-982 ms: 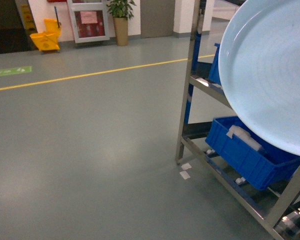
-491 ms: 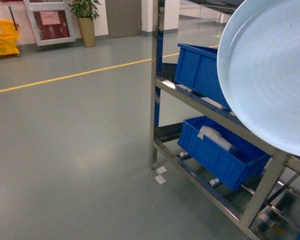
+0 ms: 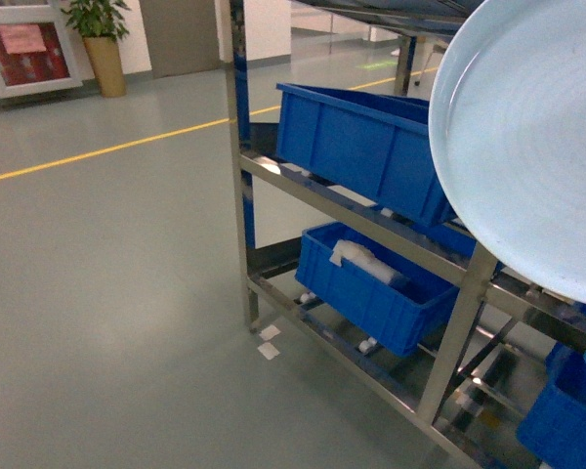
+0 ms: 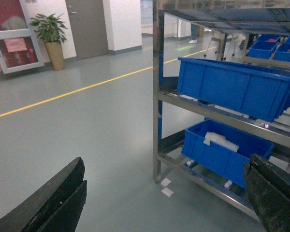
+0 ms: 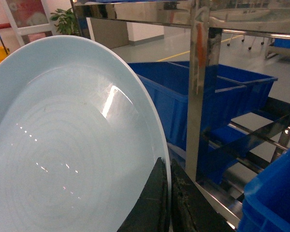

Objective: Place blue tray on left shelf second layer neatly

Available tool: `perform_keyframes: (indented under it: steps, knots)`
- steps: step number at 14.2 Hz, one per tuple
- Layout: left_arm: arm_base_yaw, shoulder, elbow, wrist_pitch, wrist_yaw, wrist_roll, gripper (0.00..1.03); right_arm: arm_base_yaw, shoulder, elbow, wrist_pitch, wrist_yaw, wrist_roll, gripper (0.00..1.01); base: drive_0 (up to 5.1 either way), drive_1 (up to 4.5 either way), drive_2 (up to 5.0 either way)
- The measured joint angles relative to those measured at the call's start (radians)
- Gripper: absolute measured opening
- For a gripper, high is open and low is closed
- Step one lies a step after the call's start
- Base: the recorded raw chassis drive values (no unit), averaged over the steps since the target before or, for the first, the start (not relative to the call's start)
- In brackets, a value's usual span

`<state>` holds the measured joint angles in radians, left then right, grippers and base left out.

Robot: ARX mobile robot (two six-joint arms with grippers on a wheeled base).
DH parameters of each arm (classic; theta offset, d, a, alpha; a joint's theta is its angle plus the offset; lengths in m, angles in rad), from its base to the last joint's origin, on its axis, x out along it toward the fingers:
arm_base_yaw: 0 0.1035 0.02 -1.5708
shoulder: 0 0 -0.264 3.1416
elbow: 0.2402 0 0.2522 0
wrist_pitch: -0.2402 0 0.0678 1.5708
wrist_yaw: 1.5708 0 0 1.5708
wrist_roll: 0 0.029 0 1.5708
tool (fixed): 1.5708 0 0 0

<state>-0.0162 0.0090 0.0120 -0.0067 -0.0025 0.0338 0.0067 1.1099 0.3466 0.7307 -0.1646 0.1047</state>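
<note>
My right jaws (image 5: 168,193) clamp the tray (image 3: 527,147) rim, left jaws (image 4: 164,193) apart; the shelf (image 3: 371,220), frame centre, awaits placing.

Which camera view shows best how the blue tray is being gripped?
The right wrist view: the right tool pinches the blue tray at its rim. The head view shows only the tray's face; the left wrist view shows none of it.

Steel rack (image 3: 474,278) on floor (image 3: 117,293); blue crates (image 3: 366,147) on its tiers.
</note>
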Motion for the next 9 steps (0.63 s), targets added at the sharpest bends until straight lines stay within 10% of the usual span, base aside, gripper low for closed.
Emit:
perform_keyframes:
  steps: [9]
  knots:
    - [0.0, 0.0, 0.0, 0.0, 0.0, 0.0, 0.98, 0.0, 0.0, 0.0, 0.0, 0.0, 0.0, 0.02, -1.5, -1.49, -1.5]
